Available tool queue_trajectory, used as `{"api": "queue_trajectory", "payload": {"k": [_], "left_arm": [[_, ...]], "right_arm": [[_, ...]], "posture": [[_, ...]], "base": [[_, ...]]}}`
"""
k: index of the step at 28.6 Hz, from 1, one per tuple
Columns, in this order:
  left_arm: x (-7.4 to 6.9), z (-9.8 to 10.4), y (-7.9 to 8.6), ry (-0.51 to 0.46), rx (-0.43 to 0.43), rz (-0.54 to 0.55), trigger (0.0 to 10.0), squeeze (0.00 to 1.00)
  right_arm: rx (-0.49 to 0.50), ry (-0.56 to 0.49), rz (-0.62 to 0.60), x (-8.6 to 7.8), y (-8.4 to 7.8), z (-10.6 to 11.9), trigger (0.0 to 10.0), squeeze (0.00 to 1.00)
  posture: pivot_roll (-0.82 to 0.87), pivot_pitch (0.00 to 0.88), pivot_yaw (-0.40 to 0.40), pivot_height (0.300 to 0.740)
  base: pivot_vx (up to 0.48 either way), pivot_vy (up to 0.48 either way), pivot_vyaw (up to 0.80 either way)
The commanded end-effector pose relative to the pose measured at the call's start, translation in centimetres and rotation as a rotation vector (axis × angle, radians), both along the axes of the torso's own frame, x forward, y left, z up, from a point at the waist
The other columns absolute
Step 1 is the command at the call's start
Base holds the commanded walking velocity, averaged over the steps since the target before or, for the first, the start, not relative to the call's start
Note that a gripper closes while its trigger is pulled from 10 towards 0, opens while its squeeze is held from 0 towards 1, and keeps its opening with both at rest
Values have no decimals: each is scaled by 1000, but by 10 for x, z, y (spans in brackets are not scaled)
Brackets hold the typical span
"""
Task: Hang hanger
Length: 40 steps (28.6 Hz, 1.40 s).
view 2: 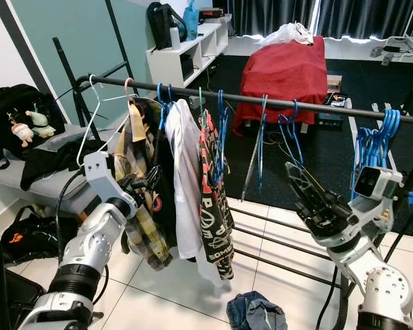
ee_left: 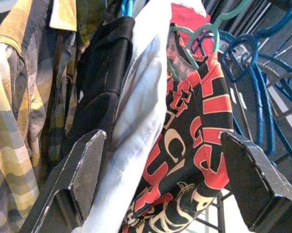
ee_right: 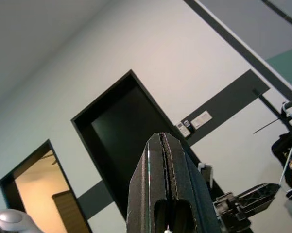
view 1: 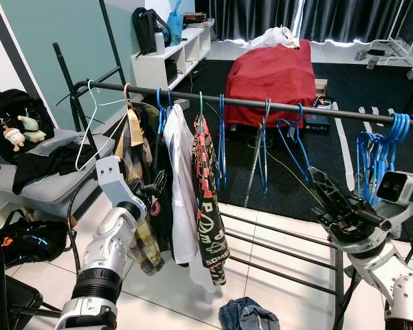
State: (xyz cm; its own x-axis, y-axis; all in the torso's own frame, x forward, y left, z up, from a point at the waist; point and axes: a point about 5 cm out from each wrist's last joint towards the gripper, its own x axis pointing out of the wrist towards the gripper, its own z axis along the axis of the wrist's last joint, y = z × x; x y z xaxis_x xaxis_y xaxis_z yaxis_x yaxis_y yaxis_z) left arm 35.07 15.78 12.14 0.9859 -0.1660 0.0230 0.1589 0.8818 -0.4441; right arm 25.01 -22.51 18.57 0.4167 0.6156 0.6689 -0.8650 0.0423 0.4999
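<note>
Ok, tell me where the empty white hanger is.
The white hanger hangs at the far left end of the rack's rail, beside the yellow plaid shirt and above the grey bench.

Left arm raised forward, bent at the elbow; left hand fingers spread wide apart. Right arm raised forward and angled up; right hand fingers pressed together, nothing seen between them.

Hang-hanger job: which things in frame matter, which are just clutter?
Job:
clothes rail
empty blue hangers on the rail
white hanger at the rail's left end
left tool, open, facing the hung shirts
right tool, shut

Clutter:
jeans on the floor
red-covered bed
black backpack
white shelf
</note>
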Motion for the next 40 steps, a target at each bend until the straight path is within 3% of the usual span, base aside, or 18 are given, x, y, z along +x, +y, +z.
{"api": "queue_trajectory", "payload": {"k": [1,2,12,13,16,18,19,22,23,25,26,27,29,30,31,36,38,40], "left_arm": [[2,1,7,-4,4,10,10000,0],[2,1,8,-3,5,10,10000,0],[3,1,8,-1,7,10,10000,0],[3,0,8,-1,7,10,10000,0],[4,0,7,0,6,10,10000,0],[5,0,6,1,4,10,10000,0],[5,0,5,0,0,11,10000,0],[5,0,4,-1,-4,12,10000,0],[6,1,6,-7,-16,29,10000,0],[6,1,6,-7,-16,29,10000,0],[5,-2,17,11,-11,70,10000,0],[5,-2,17,11,-11,70,10000,0],[-4,-24,46,100,111,150,10000,0],[-4,-24,46,100,111,150,10000,0],[-8,-32,55,134,173,164,10000,0],[-25,-59,66,232,270,185,10000,0],[-50,-92,73,353,335,214,10000,0],[-50,-92,73,353,335,214,10000,0]], "right_arm": [[11,3,41,-1,5,1,5451,0],[9,13,46,-1,5,0,0,0],[-20,65,52,3,7,-6,0,0],[-34,96,32,7,7,-8,10000,0],[-42,117,18,9,6,-10,10000,0],[-149,205,-15,19,13,-19,10000,0],[-261,234,-58,22,18,-26,10000,0],[-338,246,-88,24,21,-30,10000,0],[-420,236,-160,27,20,-32,10000,0],[-420,236,-160,27,20,-32,10000,0],[-520,271,-303,31,5,-37,10000,0],[-520,271,-303,31,5,-37,10000,0],[-711,408,-658,36,-42,-51,10000,0],[-711,408,-658,36,-42,-51,10000,0],[-767,456,-763,35,-57,-56,10000,0],[-936,545,-846,27,-75,-76,10000,0],[-1069,654,-830,11,-80,-112,10000,0],[-1069,654,-830,11,-80,-112,10000,0]], "posture": [[-101,24,50,740],[-101,26,51,740],[-103,20,51,740],[-104,17,49,740],[-105,15,49,740],[-106,3,48,740],[-106,0,47,740],[-106,0,47,740],[-113,0,49,740],[-113,0,49,740],[-125,0,53,740],[-125,0,53,740],[-145,0,59,740],[-145,0,59,740],[-145,0,59,740],[-157,0,58,740],[-154,0,40,740],[-154,0,40,740]], "base": [[0,0,0],[0,0,0],[0,0,0],[0,0,0],[0,0,0],[0,0,0],[0,0,0],[0,0,0],[0,0,0],[0,0,0],[0,0,0],[0,0,0],[0,0,0],[0,0,0],[0,0,0],[0,0,0],[0,0,647],[0,0,800]]}}
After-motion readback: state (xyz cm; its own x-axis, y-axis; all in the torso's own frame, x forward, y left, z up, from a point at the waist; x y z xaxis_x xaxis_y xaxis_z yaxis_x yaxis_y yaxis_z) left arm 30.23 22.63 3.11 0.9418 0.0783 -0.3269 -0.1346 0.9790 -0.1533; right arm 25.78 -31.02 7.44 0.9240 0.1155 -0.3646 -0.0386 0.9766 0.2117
